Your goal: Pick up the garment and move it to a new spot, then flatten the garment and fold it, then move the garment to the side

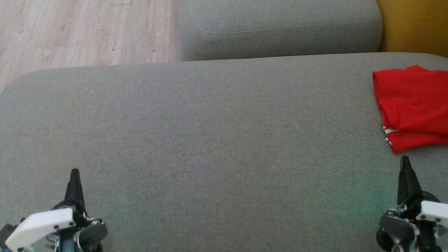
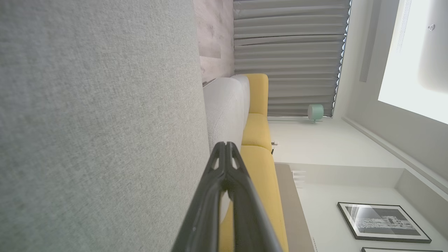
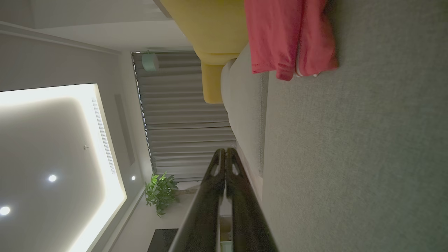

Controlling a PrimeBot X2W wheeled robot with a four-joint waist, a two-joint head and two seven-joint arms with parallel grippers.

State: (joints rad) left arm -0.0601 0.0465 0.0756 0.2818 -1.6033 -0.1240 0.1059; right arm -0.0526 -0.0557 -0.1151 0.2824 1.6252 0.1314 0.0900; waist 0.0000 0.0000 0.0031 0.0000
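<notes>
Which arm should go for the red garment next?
Right. The right claw sits just short of the red garment at the gray cushion's right end; the left claw is far across the cushion. Both are shut and empty, so it would likely need to open first.

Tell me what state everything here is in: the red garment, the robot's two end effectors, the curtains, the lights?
red garment: folded in layers, lying on the grey cushion, held by nothing.
left end effector: shut, empty.
right end effector: shut, empty, just short of the garment.
curtains: drawn.
ceiling lights: on.
</notes>
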